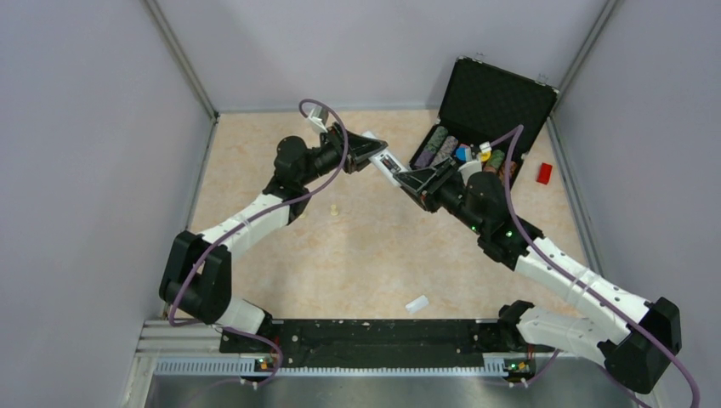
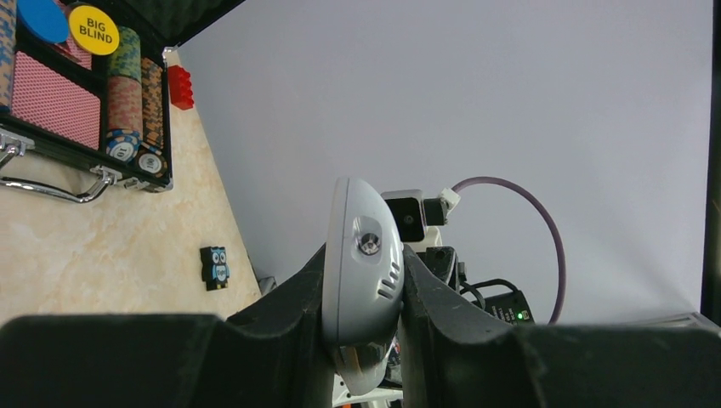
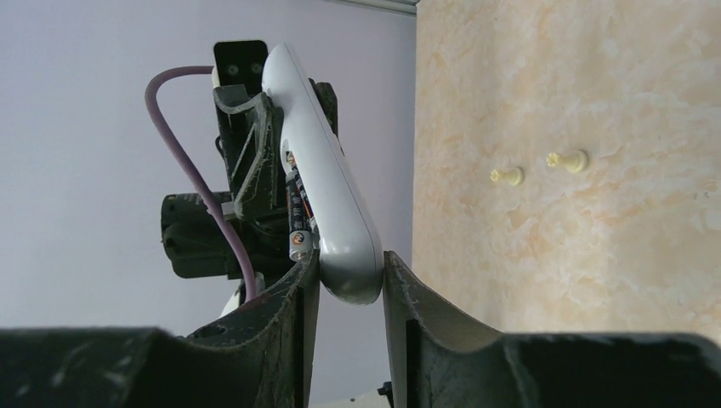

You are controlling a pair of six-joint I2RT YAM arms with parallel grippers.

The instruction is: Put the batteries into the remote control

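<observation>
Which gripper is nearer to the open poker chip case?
Right. The right gripper grips the remote control just left of the poker chip case; the left gripper holds the remote's other end, farther left.

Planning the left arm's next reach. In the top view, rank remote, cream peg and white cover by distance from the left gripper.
1. Remote control: held by the left gripper.
2. Cream peg: on the table nearby.
3. White cover: at the table's near edge.

You get only slivers of the batteries (image 3: 294, 209) behind the remote control (image 3: 327, 174); from above, the left hand (image 1: 376, 154) and right hand (image 1: 407, 178) hide only part of it.
</observation>
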